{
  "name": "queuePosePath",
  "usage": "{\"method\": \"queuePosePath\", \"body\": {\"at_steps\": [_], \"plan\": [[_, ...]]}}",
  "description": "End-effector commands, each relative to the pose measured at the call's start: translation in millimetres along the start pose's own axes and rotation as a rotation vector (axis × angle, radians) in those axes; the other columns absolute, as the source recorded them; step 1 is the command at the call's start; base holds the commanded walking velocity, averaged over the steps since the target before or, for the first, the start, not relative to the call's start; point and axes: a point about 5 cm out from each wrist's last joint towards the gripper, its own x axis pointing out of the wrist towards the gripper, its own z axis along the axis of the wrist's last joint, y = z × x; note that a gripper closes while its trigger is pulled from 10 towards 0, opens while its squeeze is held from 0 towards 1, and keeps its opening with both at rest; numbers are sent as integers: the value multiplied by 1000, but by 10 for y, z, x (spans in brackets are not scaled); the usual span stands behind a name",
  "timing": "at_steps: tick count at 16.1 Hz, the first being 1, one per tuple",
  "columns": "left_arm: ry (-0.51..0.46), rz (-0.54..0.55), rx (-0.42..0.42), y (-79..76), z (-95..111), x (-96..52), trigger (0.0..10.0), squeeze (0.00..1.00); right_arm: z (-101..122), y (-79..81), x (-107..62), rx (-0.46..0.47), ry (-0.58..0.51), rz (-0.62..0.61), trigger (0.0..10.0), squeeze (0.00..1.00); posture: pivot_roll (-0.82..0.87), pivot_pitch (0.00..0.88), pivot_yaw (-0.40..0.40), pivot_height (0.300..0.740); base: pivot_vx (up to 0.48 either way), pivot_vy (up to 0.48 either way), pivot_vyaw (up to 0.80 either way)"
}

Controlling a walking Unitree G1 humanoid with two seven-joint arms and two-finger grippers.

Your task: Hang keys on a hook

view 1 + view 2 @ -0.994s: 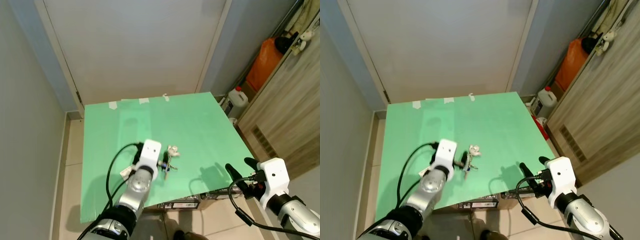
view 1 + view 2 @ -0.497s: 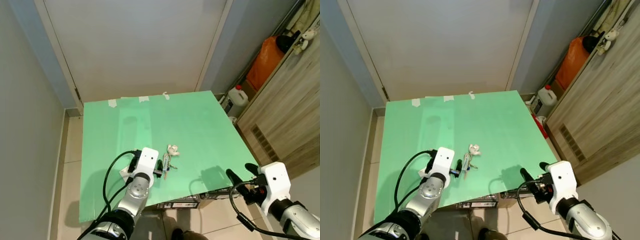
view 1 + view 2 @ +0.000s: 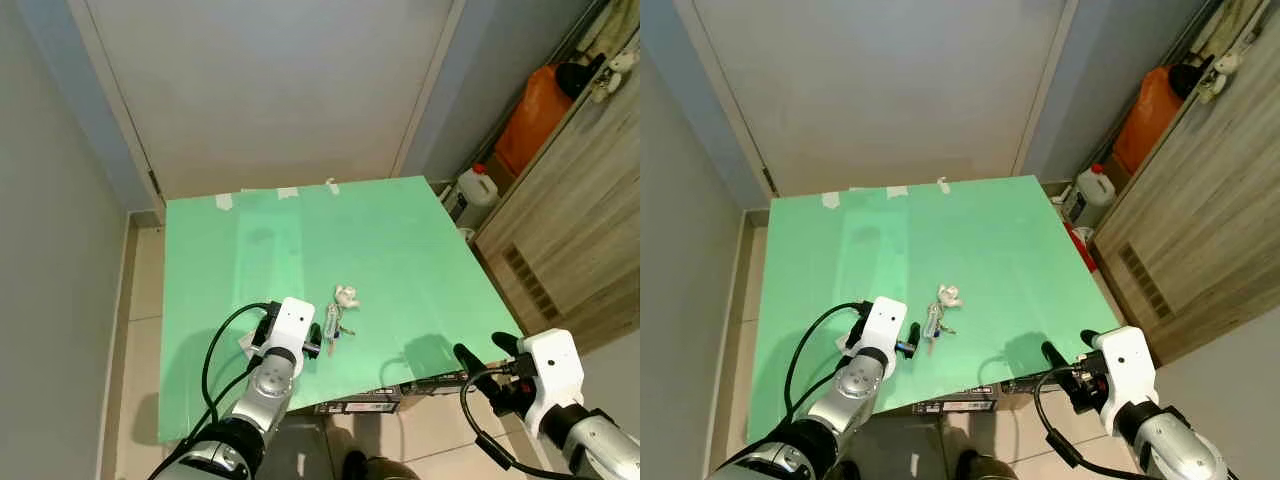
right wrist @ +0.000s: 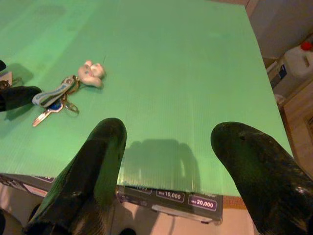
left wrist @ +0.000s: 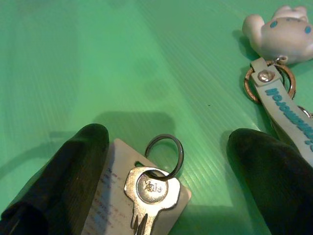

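A key bunch (image 3: 339,313) with a white figure (image 5: 280,32) and a blue-lettered strap (image 5: 287,115) lies on the green board (image 3: 400,230), near its front middle. Beside it lies a silver Yale key (image 5: 148,189) on a ring with a white tag (image 5: 105,203). My left gripper (image 5: 166,142) is down at the board, open, one finger on each side of the Yale key; its finger (image 5: 274,171) lies against the strap. My right gripper (image 3: 484,350) hovers open and holds nothing at the board's front right edge.
A closed white door (image 3: 270,90) stands behind the board. To the right are a wooden cabinet (image 3: 580,200), an orange bag (image 3: 530,120) and a white jug (image 3: 477,190). A printed box (image 4: 166,198) sits under the board's front edge.
My left arm has drawn back slightly toward me and sits lower over the board. The keys lie where they were. The view has shifted a little.
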Motion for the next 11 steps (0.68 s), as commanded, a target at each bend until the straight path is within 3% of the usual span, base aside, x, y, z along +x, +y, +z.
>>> {"method": "queuePosePath", "body": {"at_steps": [1,2,3,4,5,11], "plan": [[21,-20,20,-37,-29,-4,10000,0,36,-46,-55,-7,-2,-23,10000,0,-294,159,-84,740,0,0,0],[22,-19,20,-26,-26,0,10000,0,37,-48,-56,-7,-1,-23,10000,0,-293,160,-84,740,0,0,0],[21,-24,20,-13,-20,6,8157,0,36,-50,-54,-7,0,-23,10000,0,-293,160,-84,740,0,0,0],[21,-30,11,-2,-15,11,7333,0,35,-51,-53,-7,1,-23,10000,0,-292,160,-81,740,0,0,0],[19,-38,2,1,-10,14,0,0,34,-54,-52,-7,2,-24,10000,0,-294,159,-83,740,0,0,0],[13,-97,11,-57,14,19,0,0,29,-67,-66,-9,12,-25,10000,0,-296,162,-87,740,0,0,0]]}}
